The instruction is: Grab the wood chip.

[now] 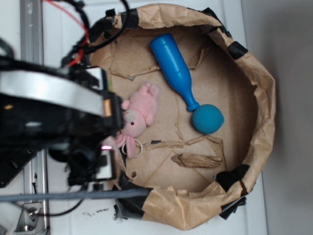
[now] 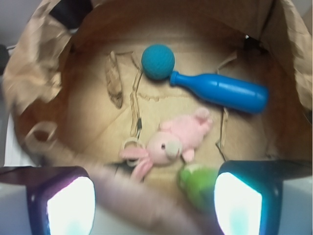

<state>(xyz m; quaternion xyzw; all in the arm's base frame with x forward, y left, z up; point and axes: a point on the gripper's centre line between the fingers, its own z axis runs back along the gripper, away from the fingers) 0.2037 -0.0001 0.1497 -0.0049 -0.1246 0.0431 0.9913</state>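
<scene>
The wood chip [image 1: 198, 160] lies flat on the floor of the brown paper bin [image 1: 261, 98], near the lower wall in the exterior view, its splintered ends jagged; in the wrist view it [image 2: 114, 84] sits at the far left of the floor, free of the gripper and well apart from it. Just beside the chip runs a thinner twisted strip of brown paper [image 1: 183, 143], between the chip and the toys. Past that, a teal crocheted ball [image 1: 207, 118] rests against the narrow end of a blue plastic bowling pin [image 1: 173, 68], which lies on its side. A pink plush toy [image 1: 138, 116] lies near the bin's middle, with a small ring [image 2: 130, 144] by its ears; a green object [image 2: 195, 183] shows blurred in the wrist view beside the plush, and what it is cannot be told. Black tape patches [image 1: 230, 178] mark the rim of the bin. The gripper [image 2: 154, 200] hangs at the bin's edge close to the plush; its two fingers [image 2: 68, 198] frame the wrist view wide apart with nothing clamped between them. No writing or label can be read anywhere.
</scene>
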